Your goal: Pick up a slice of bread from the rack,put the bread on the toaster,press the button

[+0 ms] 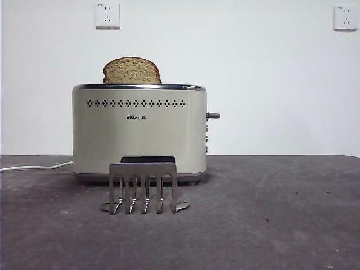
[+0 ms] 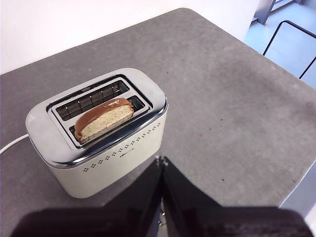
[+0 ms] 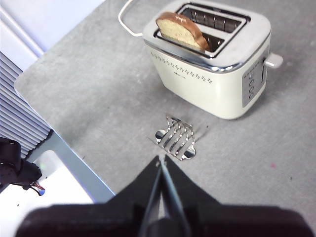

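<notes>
- Slice of bread [image 1: 132, 71] sits in the toaster [image 1: 139, 132], domed crust top poking above the chrome rim. Per wrist views it's in the slot nearer the logo side, other slot bare, wire guides visible.
- Bread [image 2: 104, 119] leans a bit along the slot, towards one end of it, not centred.
- Toaster stands upright on grey tabletop [image 1: 270, 219], vent holes + small dark logo facing front cam. Lever knob [image 1: 213, 115] juts from the side w/ the buttons, near the top of its travel.
- White cord [image 1: 34, 166] runs off from toaster's far end along tabletop.
- Rack [image 1: 144, 187] stands just in front of toaster, apart from it, no bread in it; prongs down, feet splayed.
- Left gripper [image 2: 161, 160]: fingers pressed together, holding nothing, up above tabletop beside the toaster's logo face.
- Right gripper [image 3: 160, 160]: fingers pressed together too, nothing held, hovering above tabletop near the rack [image 3: 176, 138], toaster [image 3: 212, 64] beyond it.
- Two wall sockets [image 1: 107, 15] on white wall behind.
</notes>
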